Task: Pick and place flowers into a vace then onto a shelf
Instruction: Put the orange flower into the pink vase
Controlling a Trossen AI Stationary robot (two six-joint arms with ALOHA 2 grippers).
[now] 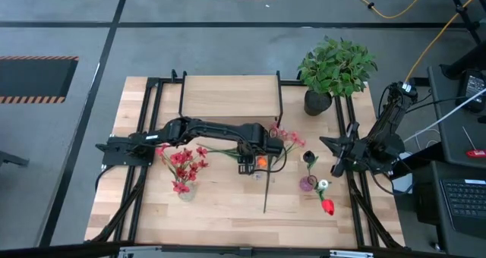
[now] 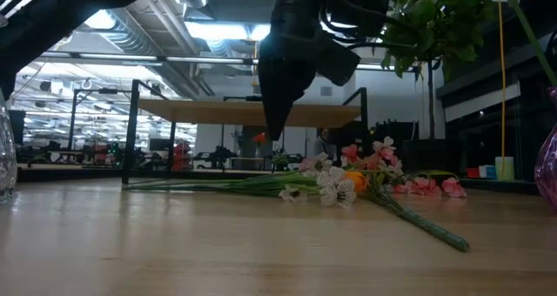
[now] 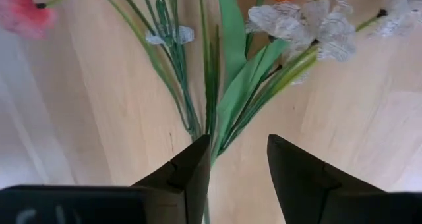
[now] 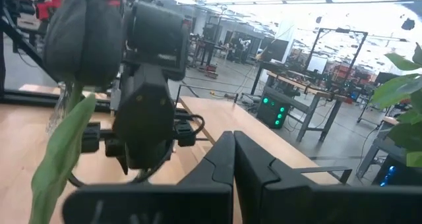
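A loose bunch of flowers (image 1: 282,141) lies flat on the table with pink, white and orange blooms (image 2: 348,179) and long green stems (image 3: 217,85). My left gripper (image 1: 254,161) hovers open above the bunch (image 3: 237,174), a finger on each side of the stems, touching nothing. A clear vase (image 1: 185,188) near the table's left holds red flowers. A small purple vase (image 1: 307,184) holds a dark bloom (image 4: 82,26). A red and a white flower (image 1: 326,205) stand in it too. The shelf (image 1: 228,95) stands at the far edge. My right gripper (image 4: 232,155) waits shut at the table's right (image 1: 339,161).
A bushy green plant in a black pot (image 1: 334,68) stands at the far right corner, beside the shelf. Black frame rails (image 1: 144,136) run along both sides of the table. Bare wood lies along the near edge (image 1: 243,220).
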